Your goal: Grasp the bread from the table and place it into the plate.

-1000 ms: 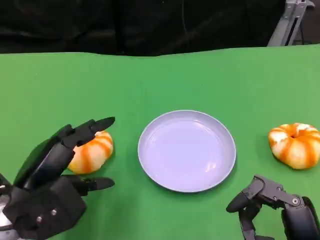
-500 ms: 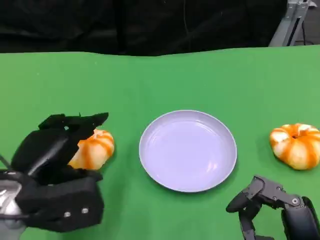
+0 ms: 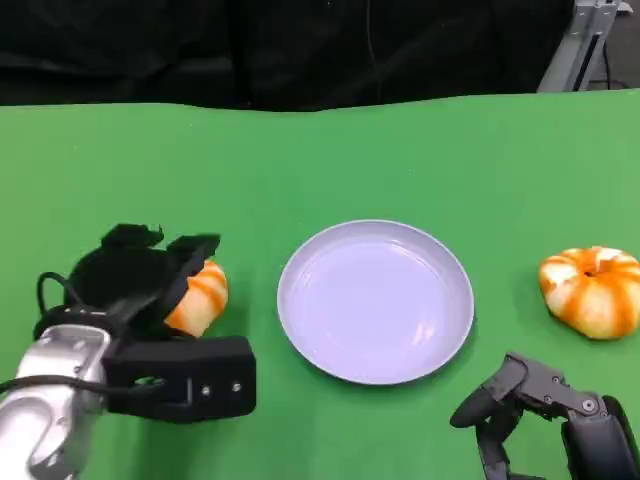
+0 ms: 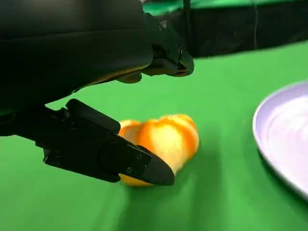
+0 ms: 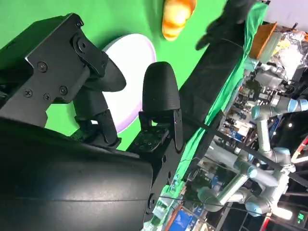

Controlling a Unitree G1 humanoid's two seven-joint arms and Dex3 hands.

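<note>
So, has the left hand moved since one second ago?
Yes. The left hand has turned and closed in over the bread, its fingers no nearer the plate than before.

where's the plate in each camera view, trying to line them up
Head view: the plate lies at centre on the green table, between the two breads.
Left wrist view: the plate is cut off at the right edge, beyond the bread that the left hand is closing around.
Right wrist view: the plate shows behind the right hand's fingers.
Shared landmark: the bread by the left hand.
</note>
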